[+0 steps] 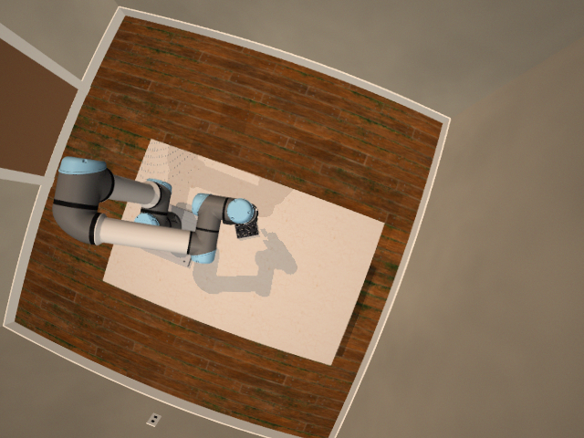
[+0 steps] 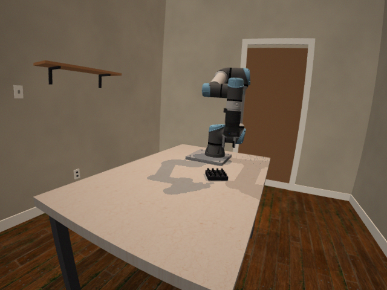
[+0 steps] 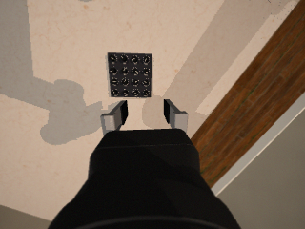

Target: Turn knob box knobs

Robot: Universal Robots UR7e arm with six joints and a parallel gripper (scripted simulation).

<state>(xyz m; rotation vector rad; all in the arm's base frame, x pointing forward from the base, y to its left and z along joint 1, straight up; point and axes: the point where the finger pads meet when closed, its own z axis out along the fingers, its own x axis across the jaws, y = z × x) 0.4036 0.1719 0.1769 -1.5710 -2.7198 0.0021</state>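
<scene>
Here, one arm holds one gripper pointing down, well above one table. Its two fingers are spread wide, with nothing between them. One black knob box sits on the tabletop, near the one base plate. Sixteen knobs stand on the box in four rows of four; their white lines are too small to read. One shelf on two brackets hangs on the wall.

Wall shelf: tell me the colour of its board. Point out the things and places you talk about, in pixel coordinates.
Brown; the wall shelf (image 2: 79,68) shows best in the exterior view.
</scene>
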